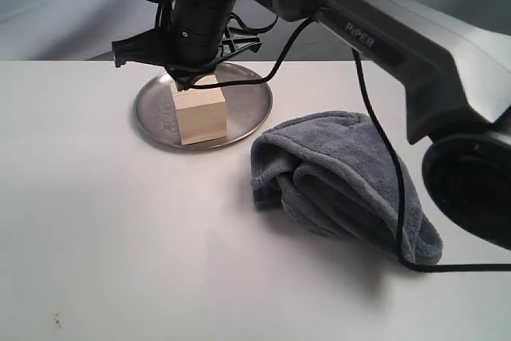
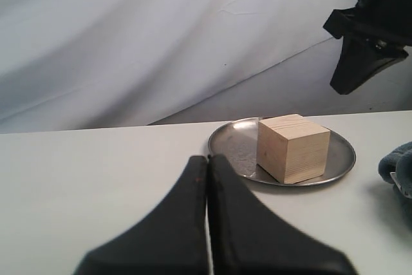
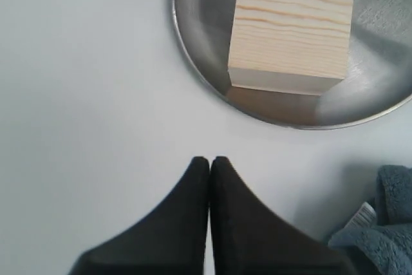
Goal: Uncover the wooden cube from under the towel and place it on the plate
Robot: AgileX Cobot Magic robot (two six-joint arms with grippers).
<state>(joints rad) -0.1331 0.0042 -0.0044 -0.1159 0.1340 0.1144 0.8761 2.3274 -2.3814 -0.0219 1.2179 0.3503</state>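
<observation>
Pale wood, the cube (image 1: 200, 113) sits on the steel plate (image 1: 247, 105), with the grey towel (image 1: 343, 173) heaped just beside it (the placing looks done). The right gripper (image 3: 210, 159) and left gripper (image 2: 207, 158) are both pinched closed and empty. Next I'd expect the right gripper to come back down to the cube.

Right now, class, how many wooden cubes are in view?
1. The wooden cube sits on the plate, apart from the crumpled towel, whose folds might hide more.
</observation>
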